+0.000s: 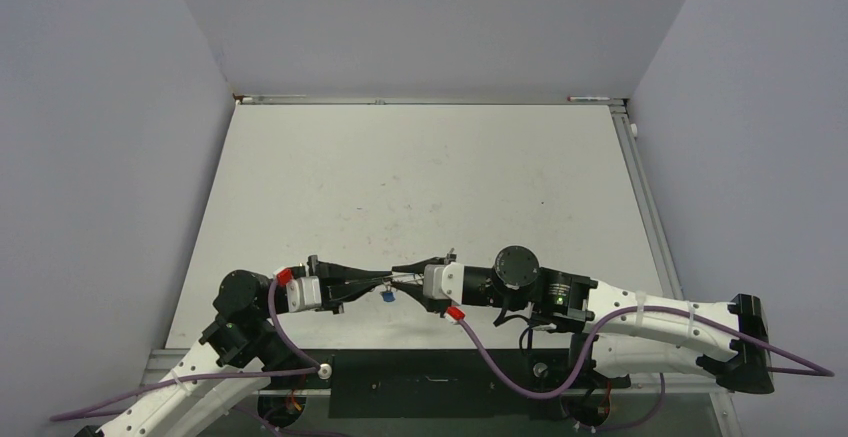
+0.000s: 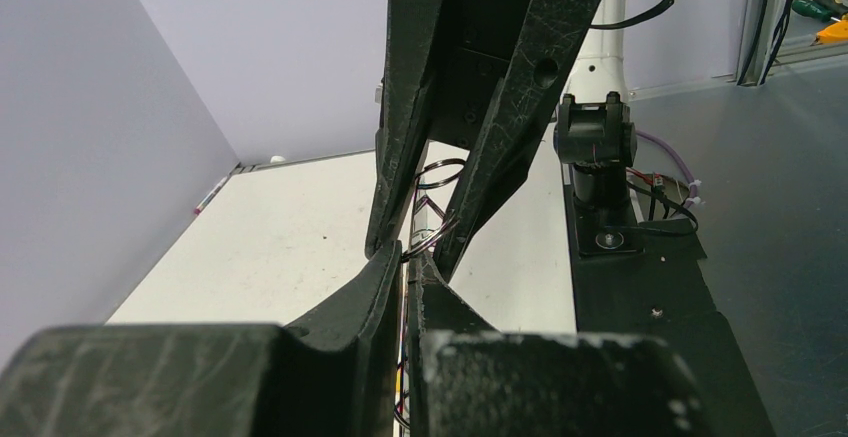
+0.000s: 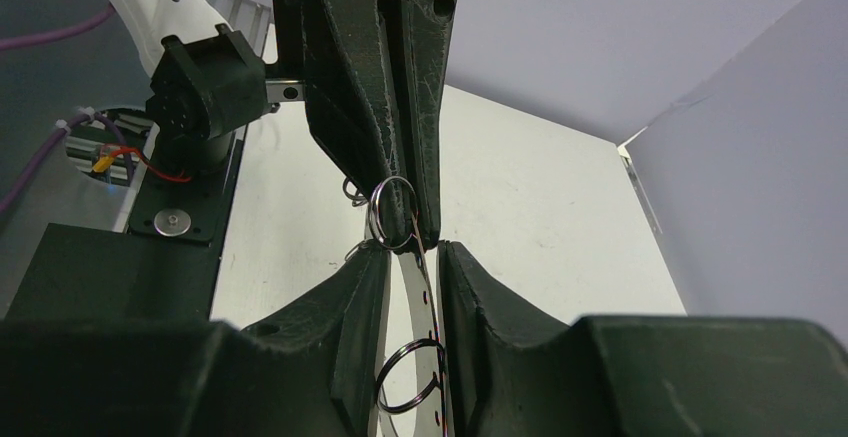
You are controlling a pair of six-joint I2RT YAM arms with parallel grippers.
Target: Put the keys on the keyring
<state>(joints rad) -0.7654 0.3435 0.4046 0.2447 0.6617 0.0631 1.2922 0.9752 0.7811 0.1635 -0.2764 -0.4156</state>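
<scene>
Silvery wire keyring [image 1: 403, 277] is suspended above the near part of the bench [image 1: 420, 177]. The left end effector [image 1: 385, 278] is clamped on it, and the right end effector [image 1: 400, 272] meets it tip to tip, likewise clamped. A blue-headed key [image 1: 386, 297] hangs just beneath.

White arm links [image 1: 655, 319], black joints [image 1: 517, 269], purple cables [image 1: 487, 355]

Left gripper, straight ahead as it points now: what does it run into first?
Most likely the right gripper, almost at once: it faces the left gripper tip to tip, with a wire ring between them.
</scene>
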